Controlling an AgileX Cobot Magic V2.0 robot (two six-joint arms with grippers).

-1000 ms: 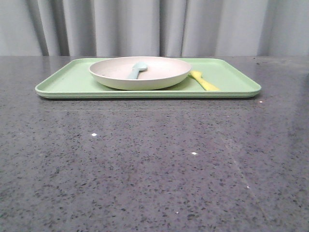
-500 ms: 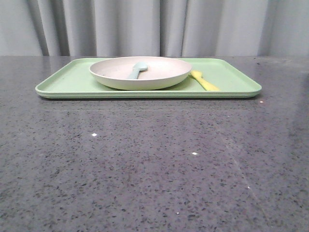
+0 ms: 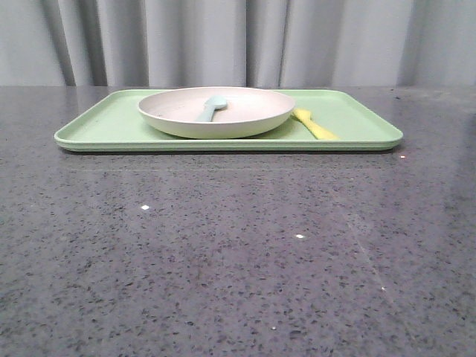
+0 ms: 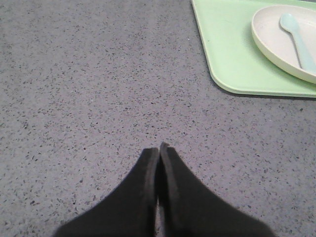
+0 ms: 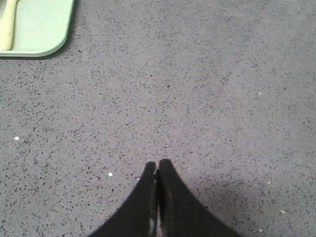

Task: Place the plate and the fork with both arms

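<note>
The off-white plate (image 3: pixel 216 111) rests on a light green tray (image 3: pixel 111 126) at the far side of the table. It also shows in the left wrist view (image 4: pixel 276 39). A pale blue spoon (image 3: pixel 211 108) lies inside the plate. The yellow fork (image 3: pixel 314 123) lies on the tray just right of the plate; its handle shows in the right wrist view (image 5: pixel 7 27). My left gripper (image 4: pixel 159 148) is shut and empty over bare table, well short of the tray's near left corner. My right gripper (image 5: pixel 157 165) is shut and empty over bare table, well short of the tray's right end. Neither gripper shows in the front view.
The tray's corner shows in the left wrist view (image 4: pixel 232 74) and in the right wrist view (image 5: pixel 44 29). The speckled grey stone tabletop (image 3: pixel 238 253) stretches from the tray to the near edge. Grey curtains (image 3: pixel 238 41) hang behind the table.
</note>
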